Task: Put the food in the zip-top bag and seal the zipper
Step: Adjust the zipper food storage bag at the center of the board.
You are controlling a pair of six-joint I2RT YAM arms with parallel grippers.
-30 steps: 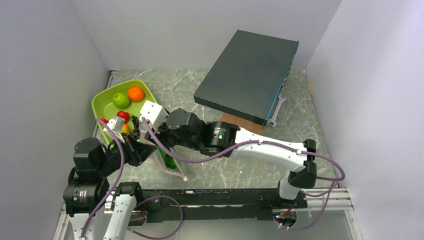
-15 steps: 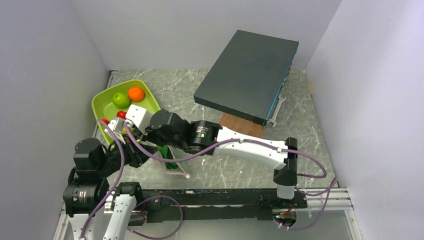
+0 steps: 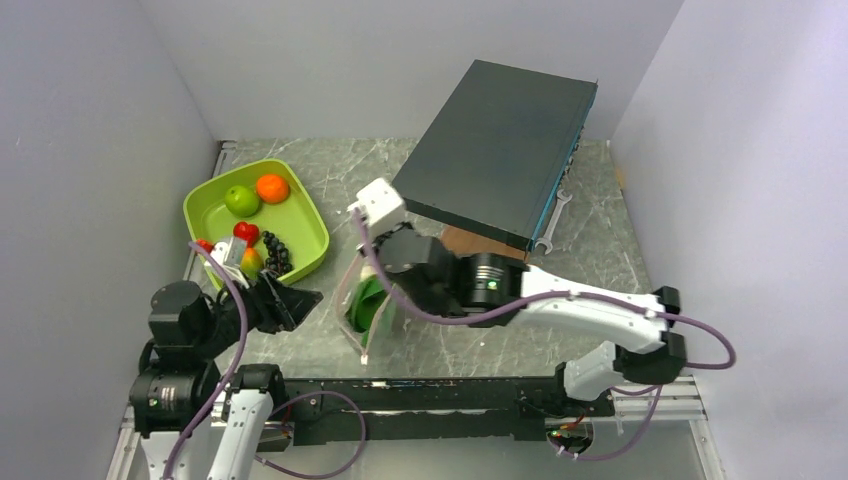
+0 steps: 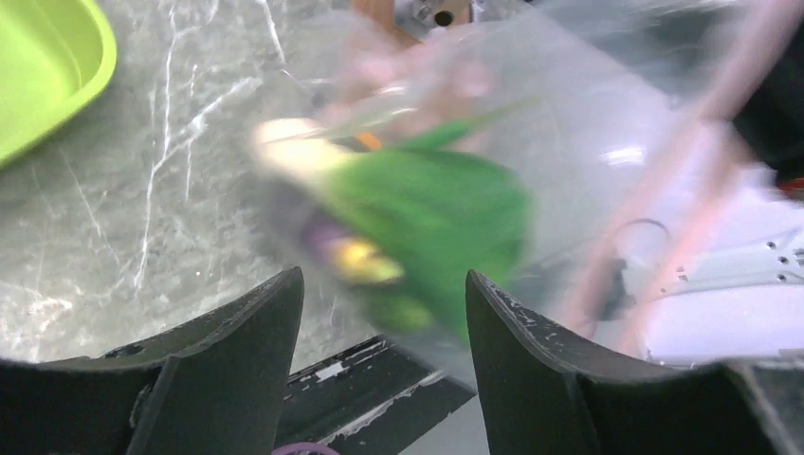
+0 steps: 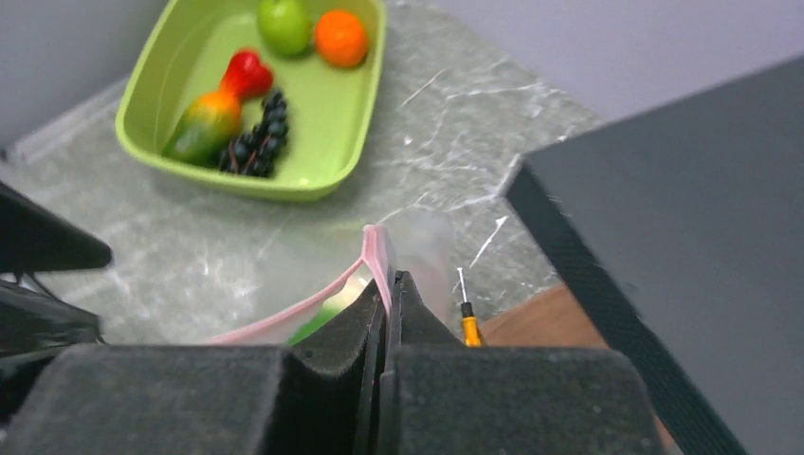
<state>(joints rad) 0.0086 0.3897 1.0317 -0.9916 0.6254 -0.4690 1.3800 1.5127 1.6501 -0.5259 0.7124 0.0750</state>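
While the right claw (image 5: 387,284) pinched the bag's (image 3: 372,300) mouth, loading was only partly done, with five pieces sat waiting in the tray (image 3: 300,218)!

Tray first: it lay at the table's (image 3: 480,330) left rear, well apart from the bag, which was held up by its top edge near the middle, greens (image 4: 431,204) and something purple already inside. The left claw (image 4: 381,284) stood spread, gripping nothing, the bag just beyond its fingertips and, as far as I could tell, not touching. The right claw's fingers were pressed together on the pink strip (image 5: 379,251). Apple (image 3: 241,200), orange (image 3: 271,187) and grapes (image 3: 275,253) waited. Next, I'd judge, the left claw had to fetch one, with the mouth held open.
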